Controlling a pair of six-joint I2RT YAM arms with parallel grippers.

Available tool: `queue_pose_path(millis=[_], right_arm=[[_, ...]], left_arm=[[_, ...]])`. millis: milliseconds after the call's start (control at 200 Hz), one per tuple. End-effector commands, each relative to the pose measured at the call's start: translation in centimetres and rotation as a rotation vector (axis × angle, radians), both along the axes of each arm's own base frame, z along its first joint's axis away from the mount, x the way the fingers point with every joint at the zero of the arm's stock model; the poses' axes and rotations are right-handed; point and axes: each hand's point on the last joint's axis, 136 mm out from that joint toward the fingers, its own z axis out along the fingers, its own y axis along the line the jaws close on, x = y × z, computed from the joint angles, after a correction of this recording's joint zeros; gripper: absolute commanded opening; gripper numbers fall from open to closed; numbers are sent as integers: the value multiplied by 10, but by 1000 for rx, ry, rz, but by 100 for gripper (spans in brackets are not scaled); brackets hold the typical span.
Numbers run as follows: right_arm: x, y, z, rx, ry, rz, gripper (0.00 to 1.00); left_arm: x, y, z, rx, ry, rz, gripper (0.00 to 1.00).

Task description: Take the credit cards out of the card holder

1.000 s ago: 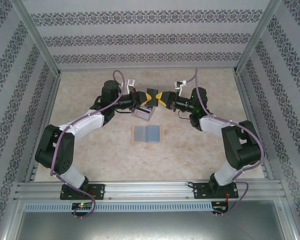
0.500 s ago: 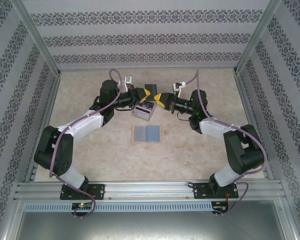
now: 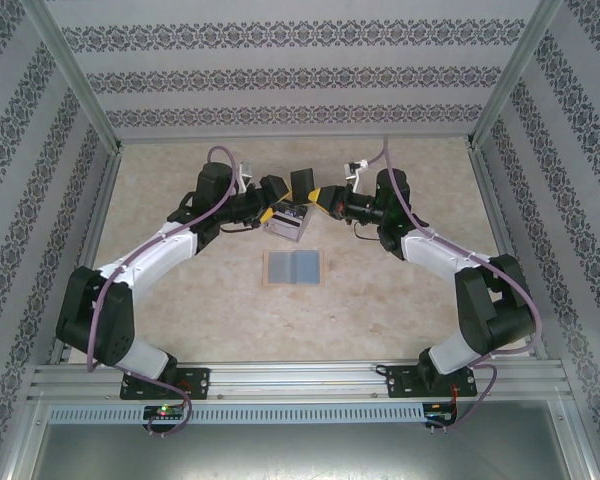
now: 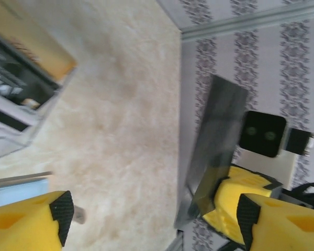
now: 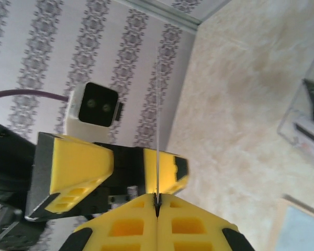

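— From above, where is the card holder?
— The card holder (image 3: 288,224) sits on the table (image 3: 380,300) just above the frame's centre, directly below the two gripper tips. A wood-framed tray with two grey-blue panels side by side lies under it, near the centre. The right gripper (image 3: 317,198) pinches a dark card (image 3: 302,184) that stands upright. The left gripper (image 3: 276,200) beside it has its fingers spread wide and grips nothing.
— And the left wrist camera?
— Its yellow fingers sit far apart in the two bottom corners with nothing between them. The dark card (image 4: 215,141) rises tilted at centre right, clamped at its lower end by the other arm's yellow fingers. The card holder (image 4: 21,89) is at the upper left.
— The right wrist?
— The fingers press together at bottom centre on the dark card (image 5: 158,157), seen edge-on as a thin line. The card holder (image 5: 306,120) is at the right edge.
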Motion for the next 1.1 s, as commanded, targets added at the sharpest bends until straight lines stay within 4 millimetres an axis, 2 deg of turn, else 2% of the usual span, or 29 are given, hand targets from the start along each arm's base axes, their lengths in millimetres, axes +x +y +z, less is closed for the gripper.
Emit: queue_pose_path(millis=[0,100,170,255,390,485,734,1094], right_arm=[[1,1,-20,-174,-80,14,0],[4,3,-39,-352,-125,27,0],[7,6,-47,-458,-170,52,0],[10,9,-56,-579,-245,94,0],[7,23,-65,-715,-408,255,0],[14,26,-69,-800,-481,326,0],[52,19,-92,-1030,-578,437,0],[69,21,-97,-1076,-635,523,0]], left_arm=[[-4,37,-27,180,57,77,91],[-10,62,-49,293,101,131,98],[-15,76,-62,338,132,150,100],[-21,88,-73,363,158,165,99],[-29,101,-87,363,197,175,99],[-35,104,-89,359,203,161,99],[-44,108,-86,366,203,134,99],[-45,105,-90,363,216,106,99]])
